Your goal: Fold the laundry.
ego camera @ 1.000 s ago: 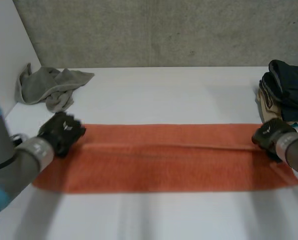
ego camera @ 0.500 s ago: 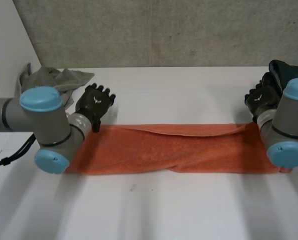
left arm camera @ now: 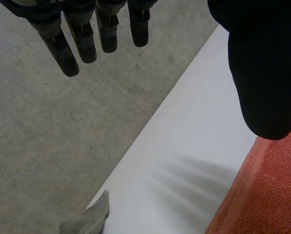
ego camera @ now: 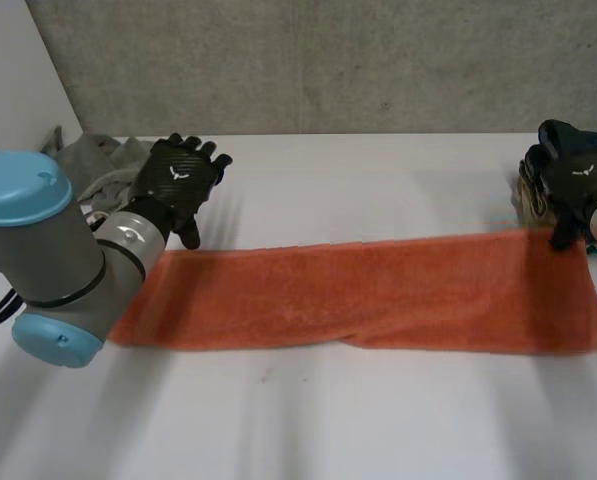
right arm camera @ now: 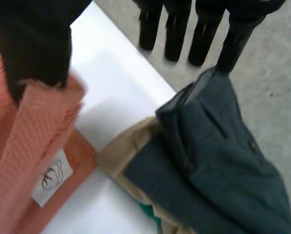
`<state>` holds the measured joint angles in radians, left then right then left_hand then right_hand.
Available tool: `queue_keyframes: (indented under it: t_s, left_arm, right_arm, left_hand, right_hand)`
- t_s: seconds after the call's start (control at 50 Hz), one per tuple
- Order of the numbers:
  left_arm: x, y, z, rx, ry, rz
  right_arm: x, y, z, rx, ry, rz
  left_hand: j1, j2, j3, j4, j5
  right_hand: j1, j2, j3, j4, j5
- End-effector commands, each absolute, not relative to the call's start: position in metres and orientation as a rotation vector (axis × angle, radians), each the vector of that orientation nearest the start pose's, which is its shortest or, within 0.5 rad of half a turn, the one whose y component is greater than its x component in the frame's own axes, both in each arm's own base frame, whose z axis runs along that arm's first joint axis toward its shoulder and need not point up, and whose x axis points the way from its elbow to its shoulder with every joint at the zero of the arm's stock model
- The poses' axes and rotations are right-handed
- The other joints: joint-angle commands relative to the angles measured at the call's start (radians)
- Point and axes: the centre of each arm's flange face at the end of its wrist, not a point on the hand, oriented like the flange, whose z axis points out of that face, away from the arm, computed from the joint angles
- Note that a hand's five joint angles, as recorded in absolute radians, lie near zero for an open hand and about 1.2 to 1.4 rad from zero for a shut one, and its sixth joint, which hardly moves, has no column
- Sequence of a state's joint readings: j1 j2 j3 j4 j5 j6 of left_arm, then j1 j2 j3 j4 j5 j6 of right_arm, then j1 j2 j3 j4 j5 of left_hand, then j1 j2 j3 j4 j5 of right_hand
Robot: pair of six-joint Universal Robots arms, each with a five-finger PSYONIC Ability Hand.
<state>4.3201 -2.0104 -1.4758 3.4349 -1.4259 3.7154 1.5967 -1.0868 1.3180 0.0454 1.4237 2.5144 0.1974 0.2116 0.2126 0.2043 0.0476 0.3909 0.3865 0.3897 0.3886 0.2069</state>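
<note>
One long fold looks done; both hands splayed, the towel's far-right corner still caught on the right thumb.
Orange towel (ego camera: 358,295) lies as a strip on the table (ego camera: 378,190), left hand (ego camera: 183,180) above its far-left corner, right hand (ego camera: 578,180) at far-right. Next I'd regrip an end, fold crosswise.

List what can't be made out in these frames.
- Grey cloth: head view, mostly behind the left arm and left hand.
- Clothes pile: head view, covered by the right hand and cut off by the edge.
- Label on the orange towel: right wrist view, print too blurred to read.
- Towel's left end: head view, under the left arm.
</note>
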Motion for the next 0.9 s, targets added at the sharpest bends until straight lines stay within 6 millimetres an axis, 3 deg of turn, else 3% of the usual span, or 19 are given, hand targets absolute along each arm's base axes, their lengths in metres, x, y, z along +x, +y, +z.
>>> queue_keyframes:
  t_s: [0.02,0.14,0.28,0.38,0.48,0.52,0.64,0.74,0.84,0.86,0.9]
  left_arm:
    - [-0.282,-0.307,0.208,1.180,1.927,-2.149]
    - [-0.281,-0.307,0.211,1.172,1.922,-2.154]
    - [-0.279,-0.300,0.218,1.162,1.923,-2.170]
    - [-0.276,-0.291,0.221,1.149,1.952,-2.184]
    - [-0.274,-0.283,0.221,1.139,1.981,-2.190]
    - [-0.273,-0.280,0.220,1.141,1.986,-2.191]
    - [-0.274,-0.277,0.217,1.147,1.995,-2.188]
    - [-0.274,-0.277,0.215,1.146,1.988,-2.195]
    - [-0.274,-0.277,0.213,1.142,1.978,-2.205]
    - [-0.274,-0.277,0.213,1.141,1.977,-2.207]
    - [-0.274,-0.277,0.212,1.141,1.975,-2.209]
  right_arm:
    - [0.149,-0.409,0.205,-0.960,2.481,-2.207]
    - [0.152,-0.412,0.203,-0.964,2.383,-2.294]
    - [0.154,-0.392,0.230,-1.000,2.299,-2.332]
    - [0.152,-0.356,0.225,-1.028,2.452,-2.094]
    - [0.137,-0.307,0.202,-0.984,2.702,-1.583]
    - [0.130,-0.301,0.192,-0.956,2.735,-1.504]
    - [0.122,-0.299,0.164,-0.949,2.691,-1.583]
    - [0.109,-0.307,0.151,-0.921,2.683,-1.705]
    - [0.105,-0.313,0.130,-0.917,2.685,-1.714]
    - [0.105,-0.314,0.127,-0.921,2.686,-1.712]
    - [0.102,-0.318,0.123,-0.930,2.704,-1.731]
  left_hand:
    - [-0.023,-0.037,-0.038,-0.030,-0.048]
    - [-0.023,-0.037,-0.038,-0.030,-0.048]
    - [-0.023,-0.037,-0.038,-0.030,-0.048]
    - [-0.023,-0.037,-0.038,-0.030,-0.048]
    - [-0.023,-0.037,-0.038,-0.030,-0.048]
    - [-0.023,-0.037,-0.038,-0.030,-0.048]
    - [-0.023,-0.037,-0.038,-0.030,-0.048]
    - [-0.023,-0.037,-0.038,-0.030,-0.048]
    - [-0.023,-0.037,-0.038,-0.030,-0.048]
    - [-0.023,-0.037,-0.038,-0.030,-0.048]
    - [-0.023,-0.037,-0.038,-0.030,-0.048]
  right_hand:
    - [-0.216,-0.212,-0.215,-0.214,-0.207]
    - [-0.216,-0.212,-0.215,-0.214,-0.207]
    - [-0.216,-0.212,-0.215,-0.214,-0.207]
    - [-0.216,-0.212,-0.215,-0.214,-0.207]
    - [-0.139,-0.135,-0.138,-0.137,-0.130]
    - [-0.086,-0.082,-0.085,-0.084,-0.077]
    - [0.096,0.100,0.097,0.098,0.106]
    - [0.123,0.127,0.124,0.125,0.132]
    - [0.173,0.177,0.174,0.175,0.182]
    - [0.202,0.206,0.203,0.204,0.211]
    - [1.001,1.005,1.002,1.003,1.010]
